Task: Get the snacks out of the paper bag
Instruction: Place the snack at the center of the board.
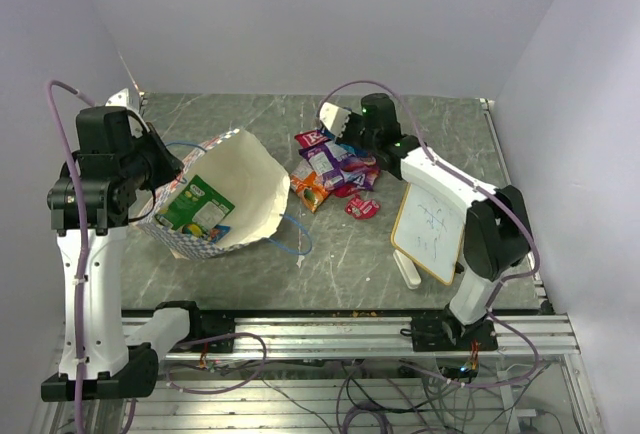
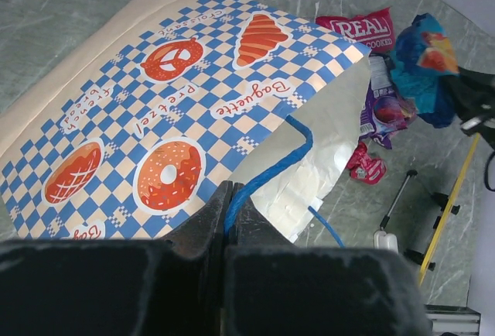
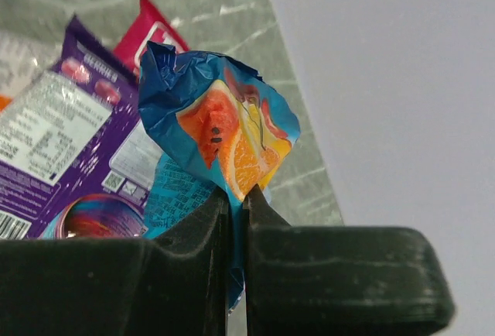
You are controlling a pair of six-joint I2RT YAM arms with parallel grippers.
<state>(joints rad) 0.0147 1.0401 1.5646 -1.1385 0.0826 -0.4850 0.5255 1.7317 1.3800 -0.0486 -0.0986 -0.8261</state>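
Marbled grey-green table [image 1: 400,254], with the paper bag [image 1: 245,179] tipped on its side at left and the snacks [image 1: 335,169] piled just right of it.
Its cream mouth gapes toward the pile, a green packet [image 1: 195,204] lying inside; a whiteboard [image 1: 432,224] lies by the right arm. In the pile are a red bag [image 2: 360,30], a purple packet [image 3: 54,135] and a small red packet [image 1: 361,207]. The right gripper [image 3: 236,197] is clamped on a blue-green packet [image 3: 220,127] over the pile; the left gripper [image 2: 230,197] is pinched tight on the bag's blue string handle [image 2: 274,166].
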